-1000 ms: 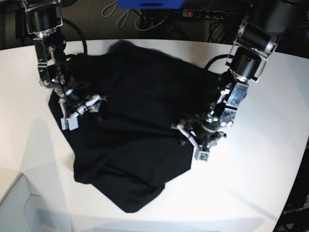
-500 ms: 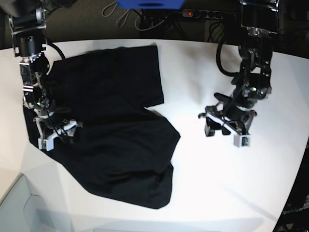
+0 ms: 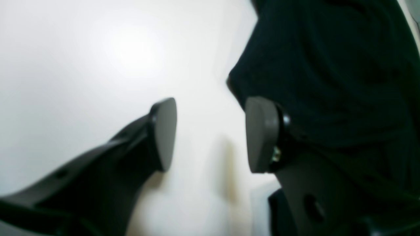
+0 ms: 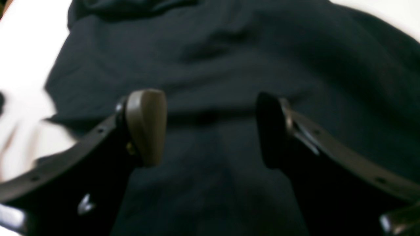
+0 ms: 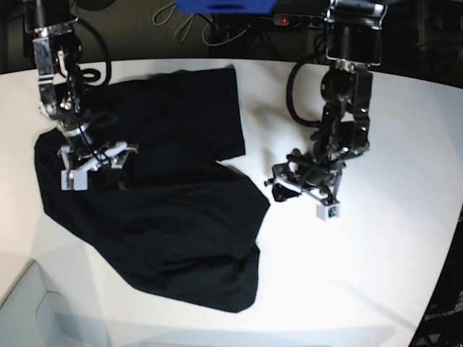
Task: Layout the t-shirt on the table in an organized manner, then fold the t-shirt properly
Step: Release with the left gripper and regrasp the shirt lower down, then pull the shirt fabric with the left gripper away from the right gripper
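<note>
Since half a second ago, both arms have shifted while the soft, matte black short-sleeved t-shirt [image 5: 155,195] lies much as it did, rumpled and unfolded on the left half of the large smooth white desk [image 5: 376,238]. Over the shirt's upper left part, the right end effector [image 5: 92,160] has come up and inward from the shirt's left edge; in the right wrist view its two fingers stand spread wide apart above the dark cloth (nothing is between them), with one tan pad [image 4: 146,126] plainly showing. To the right of the shirt, the left end effector [image 5: 304,189] has drawn closer to the cloth's right edge and now sits just beside it over bare desk. In the left wrist view its grey pads [image 3: 164,132] are parted with only white desk surface in the gap, and the shirt's edge lies just behind the right-hand finger. Beyond the desk's far edge from the shirt, a black power strip [image 5: 311,20] with a red light lies on the floor.
</note>
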You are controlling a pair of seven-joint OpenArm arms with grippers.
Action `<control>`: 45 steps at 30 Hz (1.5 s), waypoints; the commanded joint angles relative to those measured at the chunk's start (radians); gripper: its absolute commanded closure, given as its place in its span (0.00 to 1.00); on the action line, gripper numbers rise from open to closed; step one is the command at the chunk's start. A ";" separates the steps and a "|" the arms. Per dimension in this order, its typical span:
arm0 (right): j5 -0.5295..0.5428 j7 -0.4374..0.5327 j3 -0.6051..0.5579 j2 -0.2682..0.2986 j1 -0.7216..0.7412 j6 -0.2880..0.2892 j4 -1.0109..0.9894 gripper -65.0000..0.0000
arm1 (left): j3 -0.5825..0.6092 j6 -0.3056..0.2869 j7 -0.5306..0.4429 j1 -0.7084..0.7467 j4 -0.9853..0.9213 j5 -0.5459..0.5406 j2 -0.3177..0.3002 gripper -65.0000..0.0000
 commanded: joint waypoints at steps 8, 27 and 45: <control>0.006 0.020 0.006 -0.027 -0.127 0.015 0.080 0.33 | -0.002 -0.007 -0.029 -0.166 -0.205 -0.008 0.067 0.49; 0.006 0.012 0.005 -0.035 -0.165 0.015 0.129 0.33 | 0.181 -0.013 -0.144 -0.224 -0.386 -0.008 0.079 0.50; 0.006 0.010 0.002 -0.036 -0.124 0.017 -0.046 0.33 | 0.173 -0.008 -0.136 -0.232 -0.227 -0.017 0.010 1.00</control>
